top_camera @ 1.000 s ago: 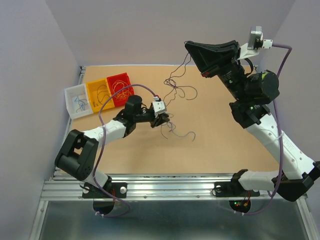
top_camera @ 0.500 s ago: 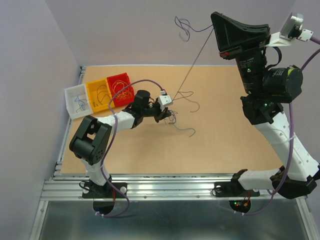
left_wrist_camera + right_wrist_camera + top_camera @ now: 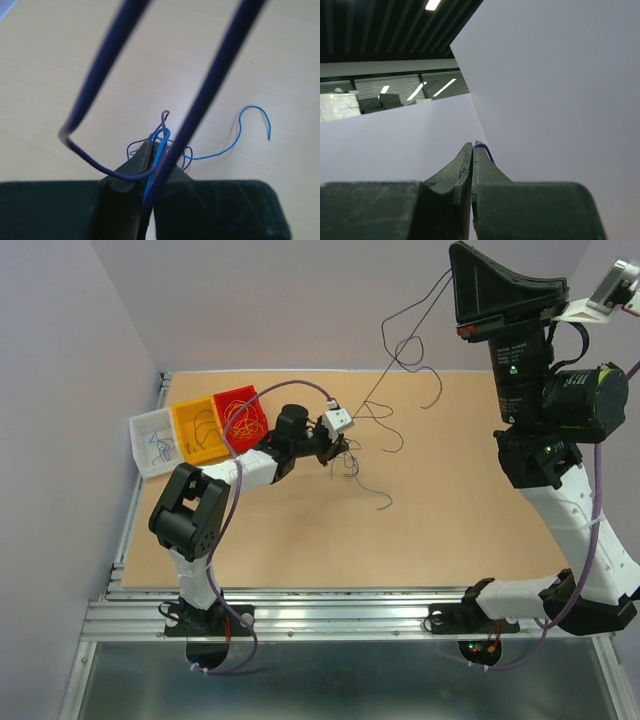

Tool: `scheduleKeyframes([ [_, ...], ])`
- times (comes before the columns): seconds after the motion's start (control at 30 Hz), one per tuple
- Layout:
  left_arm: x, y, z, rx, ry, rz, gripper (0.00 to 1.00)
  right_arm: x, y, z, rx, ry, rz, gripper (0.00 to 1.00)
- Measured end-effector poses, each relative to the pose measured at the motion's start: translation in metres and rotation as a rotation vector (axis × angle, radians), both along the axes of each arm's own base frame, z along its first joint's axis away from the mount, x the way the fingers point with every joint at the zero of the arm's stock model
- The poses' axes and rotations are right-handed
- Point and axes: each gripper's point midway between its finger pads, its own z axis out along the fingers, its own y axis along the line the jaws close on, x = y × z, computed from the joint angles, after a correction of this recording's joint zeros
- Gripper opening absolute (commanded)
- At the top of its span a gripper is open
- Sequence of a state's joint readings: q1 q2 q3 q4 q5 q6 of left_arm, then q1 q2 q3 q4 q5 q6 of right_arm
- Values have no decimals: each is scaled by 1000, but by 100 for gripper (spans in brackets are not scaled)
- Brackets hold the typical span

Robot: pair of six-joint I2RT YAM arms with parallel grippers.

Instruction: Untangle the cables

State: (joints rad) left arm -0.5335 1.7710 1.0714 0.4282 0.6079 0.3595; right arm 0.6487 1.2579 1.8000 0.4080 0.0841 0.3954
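Mid-table, the left gripper (image 3: 152,150) is pinched tight on a blue strand of the cables (image 3: 352,456), a loose tangle. At the far left, the white bin (image 3: 138,452) holds blue wires, the yellow bin (image 3: 182,412) dark ones, and the red bin (image 3: 238,392) orange-yellow ones. High at the far right, the right gripper (image 3: 472,146) is clamped on one dark strand that runs down to the tangle.

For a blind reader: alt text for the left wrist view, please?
The left gripper is shut on a tangle of blue and purple cables over the tan table. One blue end curls right; two blurred dark strands cross the foreground.
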Motion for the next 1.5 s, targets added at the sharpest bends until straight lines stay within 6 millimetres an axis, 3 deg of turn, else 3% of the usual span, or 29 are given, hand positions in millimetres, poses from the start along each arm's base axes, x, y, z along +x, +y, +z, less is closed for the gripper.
scheduleKeyframes([
  [0.03,7,-2,2,-3,-1,10,39,3,0,1,-4,12,-12,1],
  [0.1,16,-3,2,-2,-1,38,59,3,-2,6,2,11,-19,1],
  [0.17,17,5,-10,25,44,76,66,-6,-10,14,25,-16,-20,1],
  [0.2,16,12,-19,38,63,94,73,-19,-20,22,46,-43,-20,1],
  [0.23,13,20,-28,52,87,108,75,-27,-25,26,57,-58,-20,1],
  [0.3,4,32,-42,72,126,131,77,-61,-51,41,108,-125,-23,1],
  [0.37,-1,43,-45,80,143,151,78,-87,-73,50,154,-180,-30,1],
  [0.5,0,50,-21,47,111,181,80,-133,-111,66,246,-287,-48,1],
  [0.57,2,51,-3,23,74,191,84,-141,-118,69,266,-315,-51,1],
  [0.6,2,52,5,13,60,196,93,-138,-115,66,263,-312,-51,1],
  [0.67,0,55,21,-9,29,204,99,-123,-103,56,237,-280,-51,1],
  [0.93,-29,87,103,-132,-155,241,99,-25,-21,-19,64,-38,16,1],
  [1.1,-27,115,141,-208,-213,318,99,11,14,-68,-17,140,87,1],
  [1.37,6,192,147,-273,-162,576,99,33,53,-169,-184,390,196,1],
  [1.5,3,196,152,-298,-156,573,99,50,83,-220,-326,521,252,1],
])
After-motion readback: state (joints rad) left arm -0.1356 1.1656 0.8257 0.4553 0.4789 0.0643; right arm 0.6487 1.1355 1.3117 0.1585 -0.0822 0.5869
